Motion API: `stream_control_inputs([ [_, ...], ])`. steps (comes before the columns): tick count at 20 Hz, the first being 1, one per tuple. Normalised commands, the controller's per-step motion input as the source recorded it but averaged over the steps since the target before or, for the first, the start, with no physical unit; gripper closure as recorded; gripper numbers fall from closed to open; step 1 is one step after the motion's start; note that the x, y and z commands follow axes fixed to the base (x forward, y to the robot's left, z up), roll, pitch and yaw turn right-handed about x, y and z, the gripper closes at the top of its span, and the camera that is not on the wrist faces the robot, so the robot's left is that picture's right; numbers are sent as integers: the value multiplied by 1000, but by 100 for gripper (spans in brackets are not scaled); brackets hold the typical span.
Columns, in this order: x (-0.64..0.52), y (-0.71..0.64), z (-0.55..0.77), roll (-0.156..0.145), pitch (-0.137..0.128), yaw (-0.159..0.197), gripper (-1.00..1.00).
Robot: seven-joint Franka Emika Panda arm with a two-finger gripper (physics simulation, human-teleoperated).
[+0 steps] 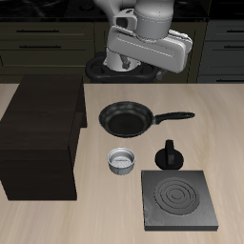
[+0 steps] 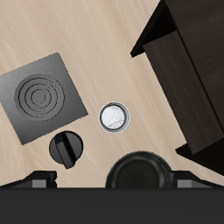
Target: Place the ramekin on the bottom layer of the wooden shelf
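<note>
Ramekin on table between wooden shelf and stove plate. My end effector raised behind frying pan; finger spread: wide.

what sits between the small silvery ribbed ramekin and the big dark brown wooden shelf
Nothing: only bare tabletop separates the small silvery ribbed ramekin from the big dark brown wooden shelf. Both the exterior and wrist views show it.

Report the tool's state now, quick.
Tool: open; its fingertips are spread wide apart. It holds nothing: the ramekin sits on the table, apart from it.
</note>
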Motion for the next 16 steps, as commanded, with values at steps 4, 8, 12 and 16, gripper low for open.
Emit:
stream_control_inputs([
  [4, -35, 62, 62, 38, -37, -160, -100],
  [8, -34, 47, -75, 3, -1, -234, -100],
  [12, -59, -2, -45, -10, -22, -131, -100],
  [16, -100, 45, -54, -5, -15, -193, -100],
])
